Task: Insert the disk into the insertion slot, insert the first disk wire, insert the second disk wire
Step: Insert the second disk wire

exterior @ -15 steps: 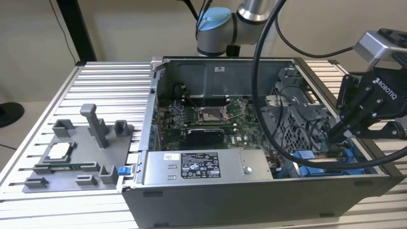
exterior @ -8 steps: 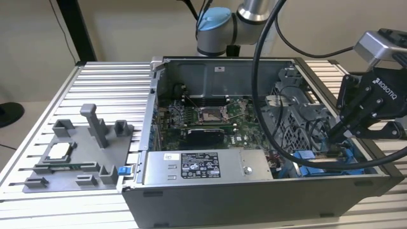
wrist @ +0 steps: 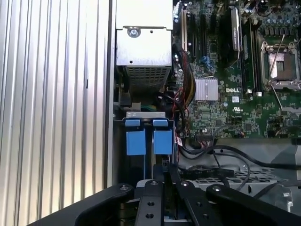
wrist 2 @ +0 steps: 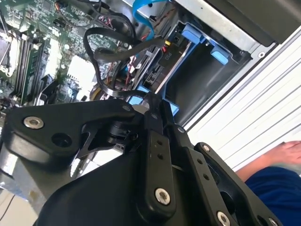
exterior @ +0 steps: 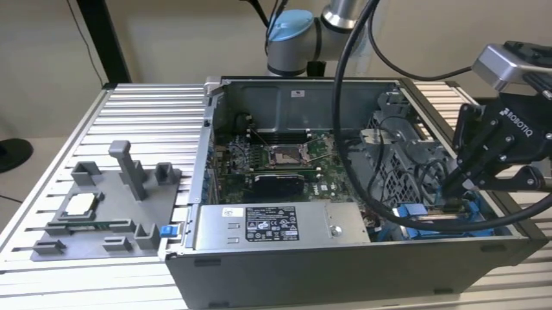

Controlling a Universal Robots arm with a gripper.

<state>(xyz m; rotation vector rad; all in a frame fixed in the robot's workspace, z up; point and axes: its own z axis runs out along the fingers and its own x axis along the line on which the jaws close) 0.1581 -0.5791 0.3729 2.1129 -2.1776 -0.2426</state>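
Observation:
My black gripper [exterior: 452, 201] reaches down into the open computer case [exterior: 345, 258] at its front corner on the exterior view's right. In both wrist views its fingers [wrist 2: 149, 99] [wrist: 164, 175] stand pressed together right over the insertion slot [wrist 2: 202, 80], a grey bay with blue rails [wrist 2: 197, 35]. The disk [wrist 2: 157, 70] sits edge-on in that bay, and its blue frame tabs [wrist: 136, 141] show at the bay mouth. A black wire [wrist 2: 101, 70] loops up to the fingertips. Whether it is pinched is hidden. Another black plug [wrist 2: 173, 40] sits at the disk's end.
The grey labelled power supply box [exterior: 267, 226] lies along the case's front edge, with the motherboard [exterior: 276, 161] behind it. A grey fixture tray [exterior: 95, 213] rests on the slatted table at the exterior view's left. A person's hand [wrist 2: 289, 150] and blue sleeve [wrist 2: 277, 188] are beside the case.

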